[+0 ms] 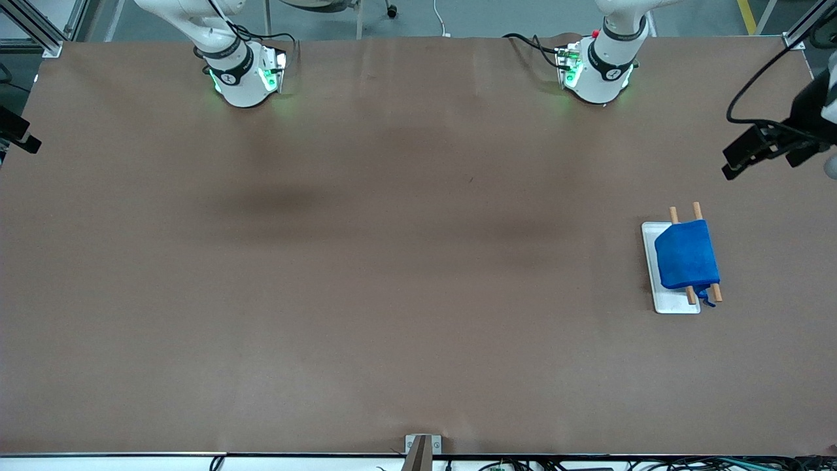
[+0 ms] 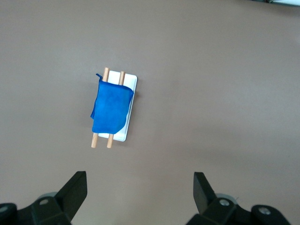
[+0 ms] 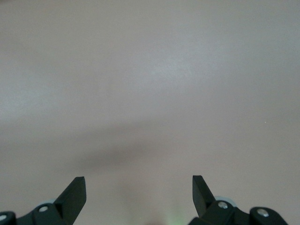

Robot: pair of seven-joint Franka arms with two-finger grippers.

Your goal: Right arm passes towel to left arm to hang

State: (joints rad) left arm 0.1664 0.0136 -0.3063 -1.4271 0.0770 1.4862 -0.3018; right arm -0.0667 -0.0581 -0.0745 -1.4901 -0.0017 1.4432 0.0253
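Draping over two wooden rods (image 1: 694, 254) that stand above a white tray (image 1: 650, 261), the towel (image 1: 685, 255) already hangs folded across the rack, its corner loop dangling at the end nearer the front camera; from this the hanging looks finished, or very nearly so. The rack sits on the brown table (image 1: 392, 261) toward the left arm's end, placed where that arm can reach it without stretching across. The cloth lies over both rods at once, so its weight is shared and it should not slide off, though one edge falls lower on the tray's side. The left claw (image 2: 140, 192) hovers high over bare table near the rack, its fingers spread wide and holding nothing; its wrist view looks straight down on the towel (image 2: 110, 108) and tray (image 2: 131, 84), which suits an arm that has let go and drawn clear to check the result. In the front view the right arm shows only its base and a dark part at the frame's edge. The right arm (image 1: 239, 65) waits, with the right claw (image 3: 139, 194) likewise wide open and empty over plain table, well apart from the rack.
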